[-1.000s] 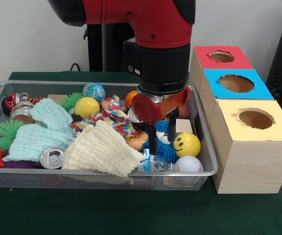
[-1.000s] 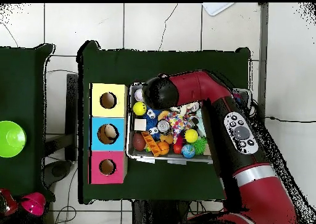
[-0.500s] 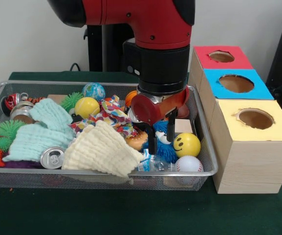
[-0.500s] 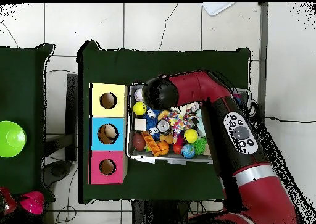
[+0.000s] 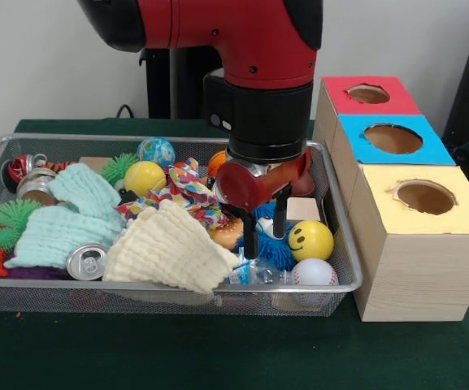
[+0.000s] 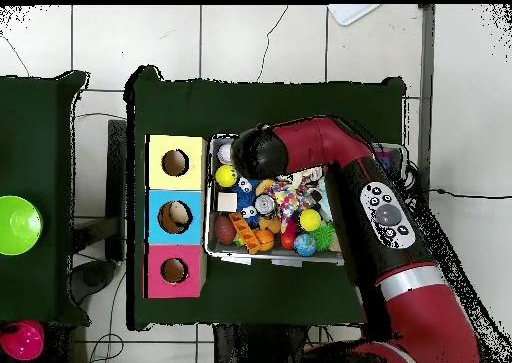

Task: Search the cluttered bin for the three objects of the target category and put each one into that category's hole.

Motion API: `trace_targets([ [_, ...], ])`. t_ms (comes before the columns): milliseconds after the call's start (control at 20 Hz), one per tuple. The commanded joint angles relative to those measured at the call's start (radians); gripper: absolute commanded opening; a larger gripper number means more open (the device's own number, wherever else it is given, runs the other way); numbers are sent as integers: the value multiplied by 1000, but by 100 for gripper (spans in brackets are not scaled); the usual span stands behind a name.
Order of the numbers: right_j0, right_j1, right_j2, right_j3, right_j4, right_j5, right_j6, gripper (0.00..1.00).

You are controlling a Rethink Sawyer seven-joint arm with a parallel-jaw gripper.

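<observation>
This looks like a robot lab, a room for testing robots. A big red and black robot arm (image 5: 250, 73) stands at a table with a dark green cloth (image 5: 177, 349) on it. A silver wire mesh bin (image 5: 341, 268) is full of mixed toys, all jumbled up. Beside it sit three light wooden boxes (image 5: 405, 244) with red, blue and yellow tops, each with a round hole. The wall (image 5: 39, 65) is plain and bare. The floor (image 6: 260, 39) has pale square tiles, and loose black cables (image 6: 95, 349) lie on it.
</observation>
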Motion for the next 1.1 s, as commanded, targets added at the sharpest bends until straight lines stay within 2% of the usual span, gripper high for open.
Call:
trace_targets([
  [50, -3, 72, 13, 49, -91, 35, -239, 100],
  [1100, 7, 113, 5, 60, -193, -78, -135, 100],
])
